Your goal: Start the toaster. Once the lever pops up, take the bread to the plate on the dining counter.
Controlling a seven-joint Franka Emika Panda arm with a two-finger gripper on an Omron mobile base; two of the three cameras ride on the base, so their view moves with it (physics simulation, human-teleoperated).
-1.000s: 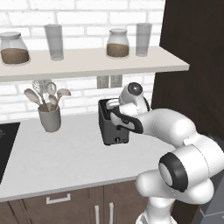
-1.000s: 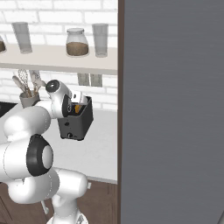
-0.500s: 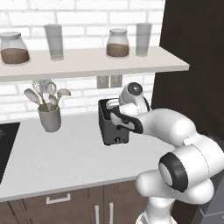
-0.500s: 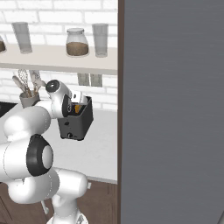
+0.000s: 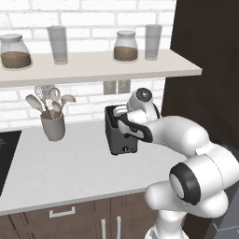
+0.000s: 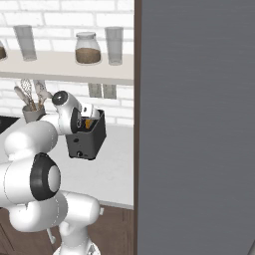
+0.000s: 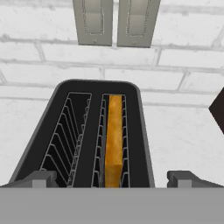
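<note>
The dark toaster (image 5: 120, 136) stands on the pale worktop against the brick wall, and it also shows in the right base view (image 6: 87, 143). Looking down into the toaster (image 7: 94, 131), I see the orange-tan bread (image 7: 113, 140) standing in its right slot, while the left slot is empty. A bit of the bread (image 6: 88, 123) peeks out under the hand. My gripper (image 7: 112, 179) hovers just above the toaster's top, open, with its fingertips (image 7: 39, 178) spread narrower than the toaster and nothing between them. The gripper (image 5: 125, 114) sits over the toaster's near end. The plate and the dining counter are out of view.
A grey utensil cup (image 5: 52, 127) stands left of the toaster. A shelf (image 5: 98, 67) with jars and glasses hangs above. Wall outlets (image 7: 116, 22) sit behind the toaster. A tall dark cabinet (image 5: 205, 70) rises on the right, and a black cooktop (image 5: 7, 154) lies far left.
</note>
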